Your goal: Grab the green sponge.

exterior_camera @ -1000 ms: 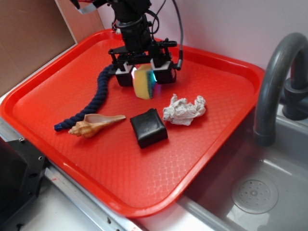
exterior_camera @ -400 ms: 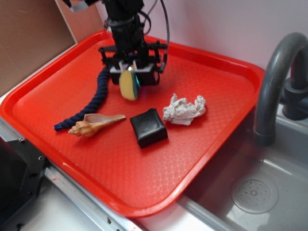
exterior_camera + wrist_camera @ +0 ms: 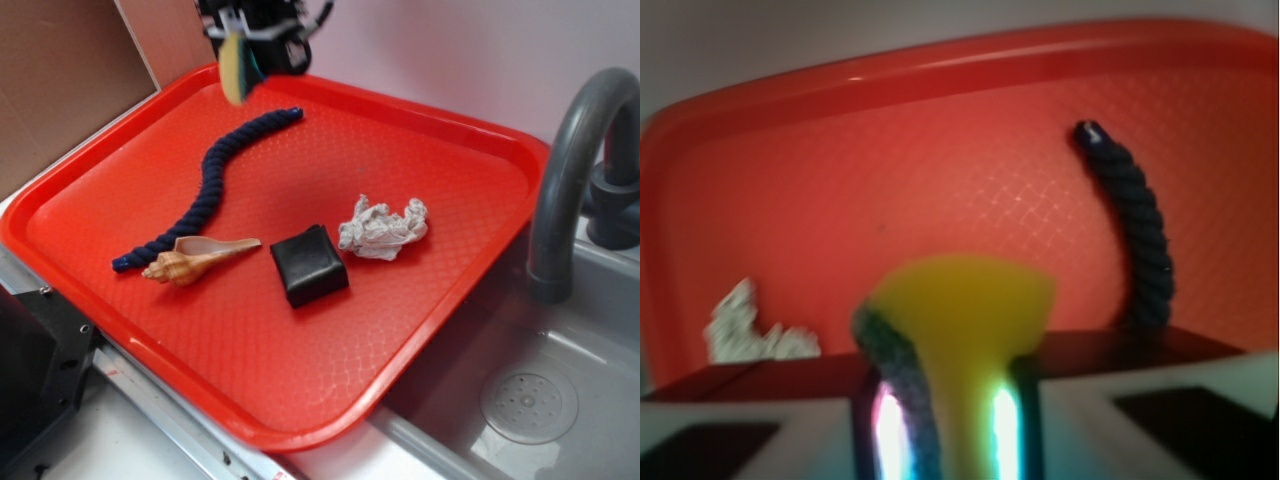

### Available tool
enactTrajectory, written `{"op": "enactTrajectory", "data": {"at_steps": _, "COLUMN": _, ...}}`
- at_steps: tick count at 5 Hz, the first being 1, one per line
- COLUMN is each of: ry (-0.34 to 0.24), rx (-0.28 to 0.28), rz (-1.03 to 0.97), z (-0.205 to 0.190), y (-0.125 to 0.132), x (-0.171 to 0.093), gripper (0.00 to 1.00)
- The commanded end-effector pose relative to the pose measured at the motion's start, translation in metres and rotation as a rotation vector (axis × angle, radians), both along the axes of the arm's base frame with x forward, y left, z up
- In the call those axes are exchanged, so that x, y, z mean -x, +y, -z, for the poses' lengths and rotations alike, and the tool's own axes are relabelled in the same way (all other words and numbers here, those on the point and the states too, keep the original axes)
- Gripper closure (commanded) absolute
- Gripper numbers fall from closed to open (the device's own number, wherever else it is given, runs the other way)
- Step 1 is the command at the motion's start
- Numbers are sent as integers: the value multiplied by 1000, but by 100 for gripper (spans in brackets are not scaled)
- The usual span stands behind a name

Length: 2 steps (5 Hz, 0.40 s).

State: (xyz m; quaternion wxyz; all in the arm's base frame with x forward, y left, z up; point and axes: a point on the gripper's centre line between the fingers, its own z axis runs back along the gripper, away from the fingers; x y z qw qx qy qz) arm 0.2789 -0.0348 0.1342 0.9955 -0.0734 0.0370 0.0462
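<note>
The rope (image 3: 205, 190) and shell (image 3: 195, 260) lie on the left of the tray (image 3: 440, 290). The gripper (image 3: 255, 35) pinches the sponge (image 3: 233, 68) above the tray's far edge. The black block (image 3: 309, 264) and crumpled paper (image 3: 382, 228) lie to the right.

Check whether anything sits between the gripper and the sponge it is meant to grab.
Nothing visible does: the gripper is shut on the small yellow foam sponge with a green scrubbing face, held above the red plastic tray.
</note>
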Motion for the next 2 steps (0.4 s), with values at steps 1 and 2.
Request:
{"op": "enactTrajectory", "data": {"at_steps": 1, "ry": -97, "rx": -24, "rz": 83, "z": -64, "y": -18, "x": 37, "gripper": 100}}
{"op": "enactTrajectory", "data": {"at_steps": 2, "ry": -62, "rx": -35, "rz": 84, "z": -58, "y": -16, "x": 33, "gripper": 100}}
